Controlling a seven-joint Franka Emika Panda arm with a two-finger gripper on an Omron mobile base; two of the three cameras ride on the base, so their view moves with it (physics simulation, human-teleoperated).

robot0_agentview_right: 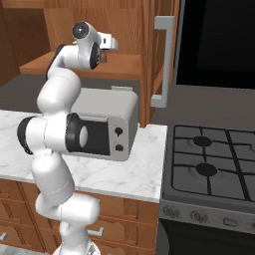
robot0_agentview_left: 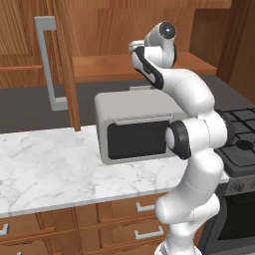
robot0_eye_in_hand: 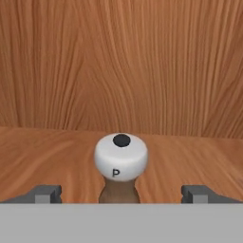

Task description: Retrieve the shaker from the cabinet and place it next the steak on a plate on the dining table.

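Note:
The shaker [robot0_eye_in_hand: 120, 163], brown wood with a pale rounded top marked "P", stands upright on the wooden shelf [robot0_eye_in_hand: 52, 156] of the open cabinet [robot0_agentview_left: 114, 67]. My gripper [robot0_eye_in_hand: 121, 194] is open. Its two fingertips [robot0_eye_in_hand: 47, 193] flank the shaker's neck on either side with wide gaps and touch nothing. From the right base view the gripper [robot0_agentview_right: 105, 50] reaches into the cabinet over the shelf, with the shaker [robot0_agentview_right: 103, 58] a small brown spot just under it. The steak, the plate and the dining table are out of view.
The cabinet door stands open with its grey bar handle [robot0_agentview_left: 50, 64] [robot0_agentview_right: 164, 64]. A grey microwave [robot0_agentview_left: 134, 124] sits on the marble counter [robot0_agentview_left: 50, 164] directly below the shelf. A black stove [robot0_agentview_right: 214, 159] is to the right. Drawers [robot0_agentview_left: 134, 206] run under the counter.

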